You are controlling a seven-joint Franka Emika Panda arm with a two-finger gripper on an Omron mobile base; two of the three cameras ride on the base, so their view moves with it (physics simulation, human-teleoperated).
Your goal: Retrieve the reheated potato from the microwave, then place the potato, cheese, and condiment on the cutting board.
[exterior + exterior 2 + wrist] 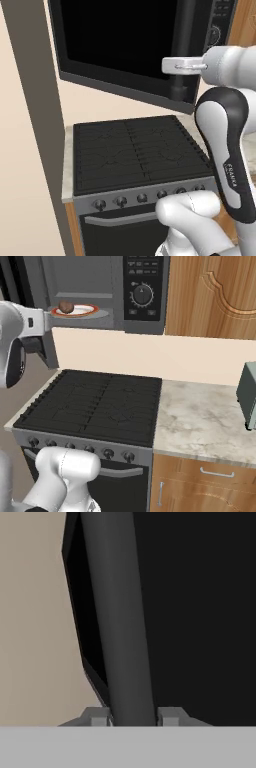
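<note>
Now the gripper (134,718) straddles the microwave (142,291) door handle (117,612); slipping off mid-swing could leave the potato (66,306) blocked.

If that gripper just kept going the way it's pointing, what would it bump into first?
The microwave's door handle. In the hand view the dark bar already sits between the fingertips of the gripper, so it would likely meet the handle almost at once, then the dark glass door behind it.
</note>
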